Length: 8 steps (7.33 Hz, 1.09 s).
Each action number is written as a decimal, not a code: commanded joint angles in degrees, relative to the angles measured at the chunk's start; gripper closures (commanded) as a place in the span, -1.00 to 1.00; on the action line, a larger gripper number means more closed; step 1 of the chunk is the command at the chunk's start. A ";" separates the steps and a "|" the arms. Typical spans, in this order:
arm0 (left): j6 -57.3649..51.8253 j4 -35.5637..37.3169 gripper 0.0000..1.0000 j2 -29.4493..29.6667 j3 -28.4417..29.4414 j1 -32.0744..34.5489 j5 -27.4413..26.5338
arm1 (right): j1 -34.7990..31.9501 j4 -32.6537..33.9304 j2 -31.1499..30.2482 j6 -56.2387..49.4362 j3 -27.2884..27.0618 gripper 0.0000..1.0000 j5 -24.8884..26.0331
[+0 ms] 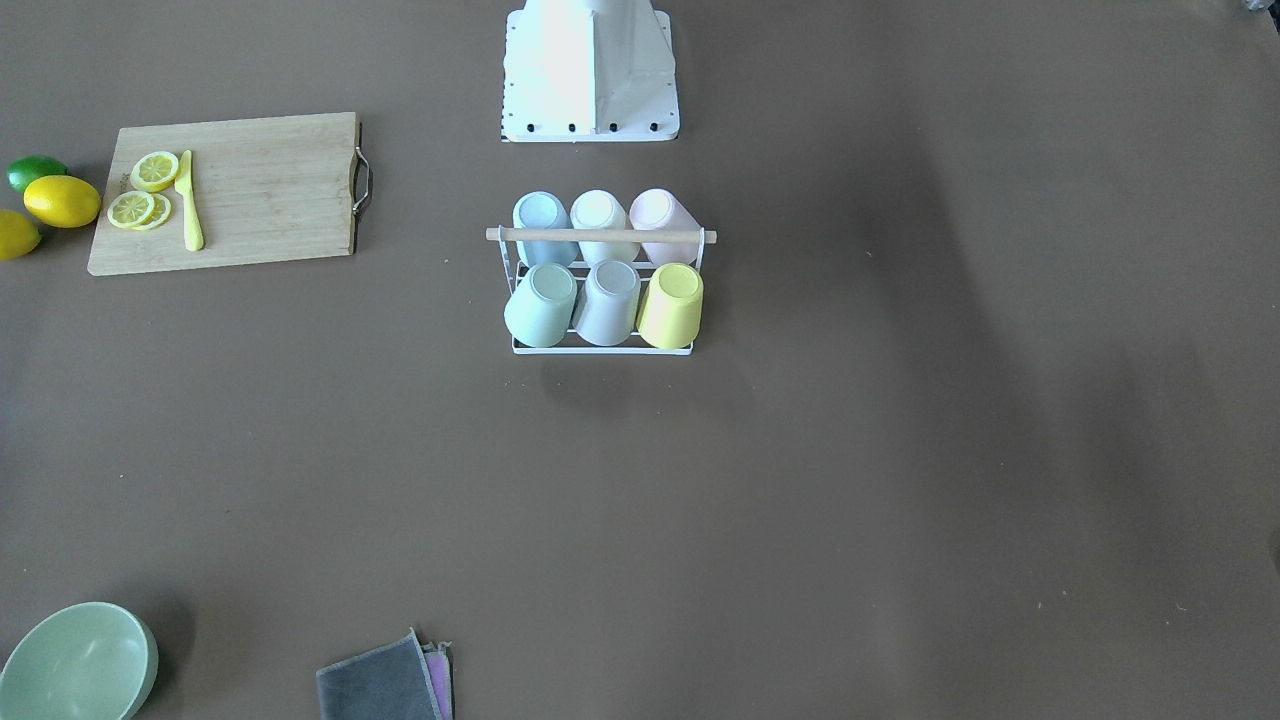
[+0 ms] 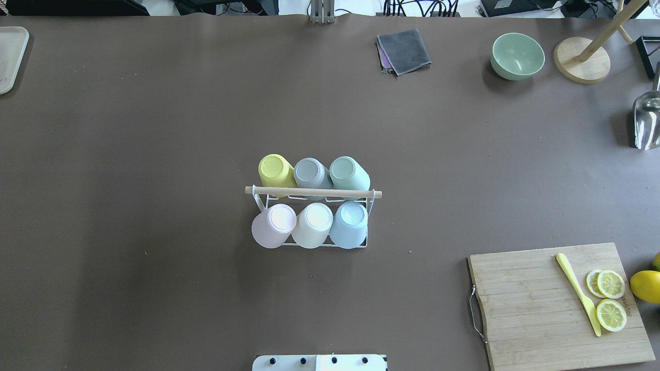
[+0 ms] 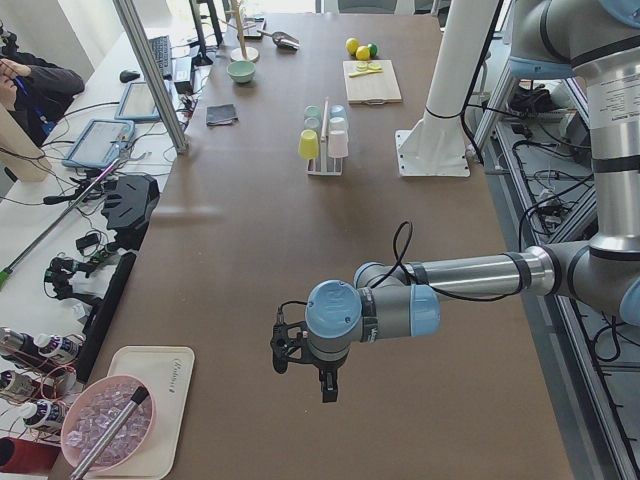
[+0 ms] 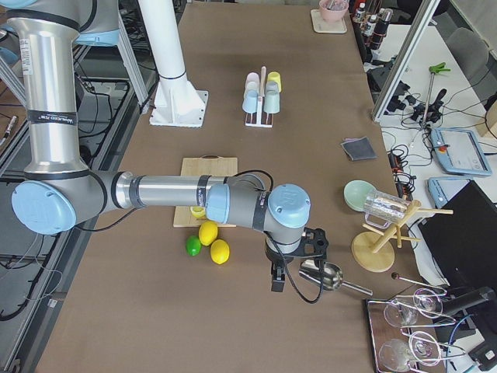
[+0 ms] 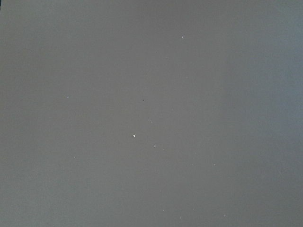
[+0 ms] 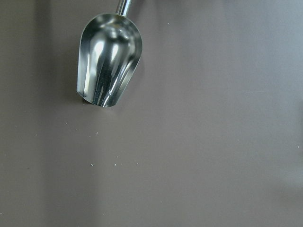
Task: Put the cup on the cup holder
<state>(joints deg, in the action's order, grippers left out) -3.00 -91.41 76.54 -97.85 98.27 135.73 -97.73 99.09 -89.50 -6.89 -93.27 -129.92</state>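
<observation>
Fingers on both arms are showing only in the side views, so I cannot tell whether they are spread or together. The left fingers [image 3: 328, 386] are hanging above the table [image 2: 154, 129] near its left end, well apart from the holder [image 2: 313, 192]. The right fingers [image 4: 276, 281] are hanging over the opposite end, just beside a metal scoop [image 6: 109, 59] that is lying on the table.

The holder is standing upright in the middle of the table, in front of the robot's base [image 2: 319, 363], with its wooden rod running across the top. Six cups are sitting upside down on its prongs, three in each row. In the row nearer the robot, a pink cup [image 2: 274, 225], a white cup [image 2: 312, 224] and a blue cup [image 2: 349, 224] are standing side by side. In the farther row, a yellow cup [image 2: 276, 172], a grey cup [image 2: 311, 172] and a green cup [image 2: 349, 174] are doing the same.

On the robot's right, a cutting board [image 2: 536, 304] is carrying a yellow knife [image 2: 577, 293] and lemon slices [image 2: 611, 299], with a lemon [image 2: 645, 286] just beside it. A green bowl [image 2: 517, 54] and a folded grey cloth [image 2: 403, 50] are lying near the far edge.
</observation>
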 commanded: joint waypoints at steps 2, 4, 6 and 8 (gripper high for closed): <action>0.45 -0.17 -0.97 0.01 -0.32 -0.09 0.15 | 0.00 -0.03 0.03 0.39 -0.07 -1.00 -0.07; 0.54 -0.17 -0.97 0.19 -0.50 -0.88 0.24 | 0.00 -0.03 0.12 0.56 0.02 -1.00 -0.07; 2.63 -0.34 -0.97 0.80 -0.59 -2.19 0.24 | 0.00 -0.03 0.29 1.96 0.02 -1.00 -0.07; 7.55 -3.93 -0.97 0.89 -0.59 -4.66 0.15 | 0.00 -0.03 0.38 1.97 0.02 -1.00 -0.16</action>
<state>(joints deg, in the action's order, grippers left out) 1.82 -93.39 77.32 -98.43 94.79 135.91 -97.73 99.05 -89.17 -5.08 -93.26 -130.01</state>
